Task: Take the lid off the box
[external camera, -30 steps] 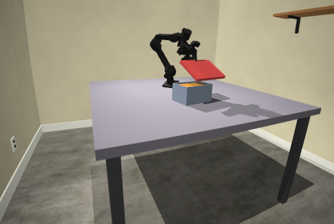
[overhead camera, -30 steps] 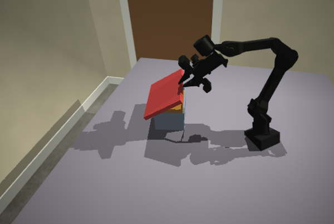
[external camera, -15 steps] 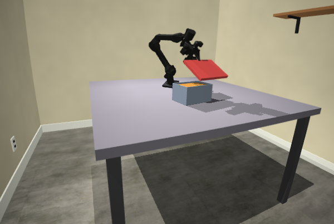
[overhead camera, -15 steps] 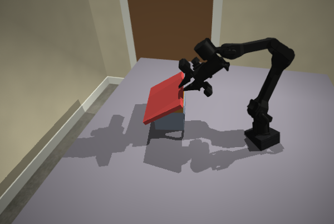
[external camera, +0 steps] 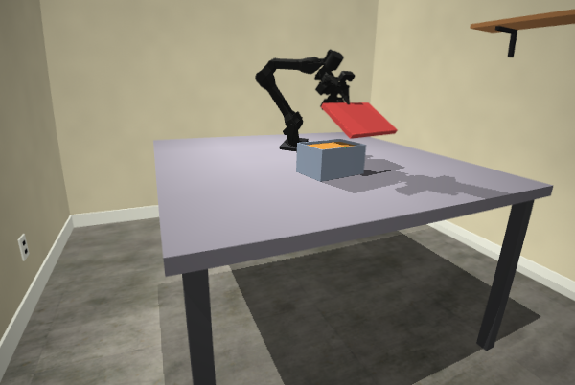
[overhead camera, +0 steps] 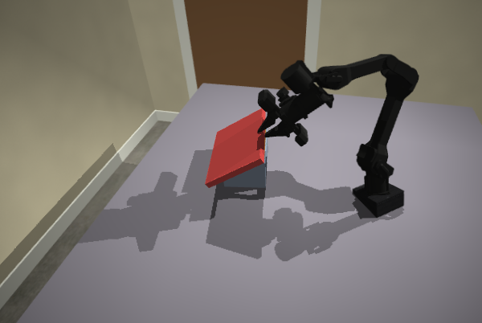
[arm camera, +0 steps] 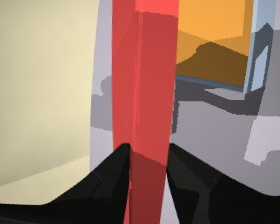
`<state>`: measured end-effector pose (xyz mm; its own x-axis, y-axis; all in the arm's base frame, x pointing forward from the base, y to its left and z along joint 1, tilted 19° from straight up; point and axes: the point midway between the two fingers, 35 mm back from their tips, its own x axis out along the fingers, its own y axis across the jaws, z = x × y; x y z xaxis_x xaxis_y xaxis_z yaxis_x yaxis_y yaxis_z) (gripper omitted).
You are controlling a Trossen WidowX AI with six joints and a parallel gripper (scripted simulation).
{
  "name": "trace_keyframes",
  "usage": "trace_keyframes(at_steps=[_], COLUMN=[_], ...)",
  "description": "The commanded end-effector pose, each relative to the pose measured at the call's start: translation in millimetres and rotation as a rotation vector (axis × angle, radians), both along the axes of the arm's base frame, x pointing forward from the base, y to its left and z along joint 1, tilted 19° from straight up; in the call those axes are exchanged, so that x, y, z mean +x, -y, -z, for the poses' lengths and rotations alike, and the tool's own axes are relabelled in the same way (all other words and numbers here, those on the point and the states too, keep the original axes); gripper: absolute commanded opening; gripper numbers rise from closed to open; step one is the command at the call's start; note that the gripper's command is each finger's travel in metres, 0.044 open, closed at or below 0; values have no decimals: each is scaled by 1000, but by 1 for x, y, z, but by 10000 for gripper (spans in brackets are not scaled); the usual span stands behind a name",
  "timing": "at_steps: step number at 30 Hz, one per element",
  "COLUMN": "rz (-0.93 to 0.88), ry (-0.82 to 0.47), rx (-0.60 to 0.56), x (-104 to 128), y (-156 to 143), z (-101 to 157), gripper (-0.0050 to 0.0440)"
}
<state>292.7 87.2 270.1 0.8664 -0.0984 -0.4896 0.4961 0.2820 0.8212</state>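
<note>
In the top view, a pale baseboard [overhead camera: 80, 198] runs along the left wall beside a strip of grey floor, and the grey table [overhead camera: 161, 275] fills most of the frame. Toward the table's middle, the red snap-on lid [overhead camera: 234, 150] hangs tilted in the air, its lower edge dropping to the left and its higher edge toward the arm. Under it sits the blue-grey storage box [overhead camera: 249, 180], mostly hidden by the lid from this angle. The gripper [overhead camera: 266, 130] pinches the lid's raised edge, one finger on each face. Behind it stands a brown door [overhead camera: 245, 22]. Further right, the black arm [overhead camera: 386, 122] bends over from its base [overhead camera: 395, 202] near the table's right side.

From the exterior view, the lid [external camera: 359, 119] is clear of the box [external camera: 331, 162], above it and shifted to the right, sloping down away from the gripper [external camera: 341, 98]. The box is open, showing orange contents [external camera: 331, 146]. A wooden wall shelf [external camera: 527, 21] is mounted at far right.

The wrist view shows the lid [arm camera: 144, 96] edge-on, clamped between the two black fingers, with the orange box interior [arm camera: 213, 23] to the right.
</note>
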Motion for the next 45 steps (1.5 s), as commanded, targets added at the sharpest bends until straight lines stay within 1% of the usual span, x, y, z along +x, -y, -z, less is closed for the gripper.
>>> trace_keyframes(at_steps=[1, 8, 13, 23, 25, 29, 40, 42, 45], rz=[4, 4, 4, 4, 4, 4, 4, 4, 4], ry=[5, 5, 5, 5, 5, 5, 5, 5, 5], rx=[5, 5, 5, 5, 5, 5, 5, 5, 5], x=[0, -2, -3, -6, -6, -7, -9, -9, -11], y=[-10, -20, -33, -52, -52, -63, -84, -84, -93], z=[2, 5, 10, 16, 16, 19, 26, 26, 29], gripper=[-50, -50, -50, -50, -50, -50, -50, -50, -50])
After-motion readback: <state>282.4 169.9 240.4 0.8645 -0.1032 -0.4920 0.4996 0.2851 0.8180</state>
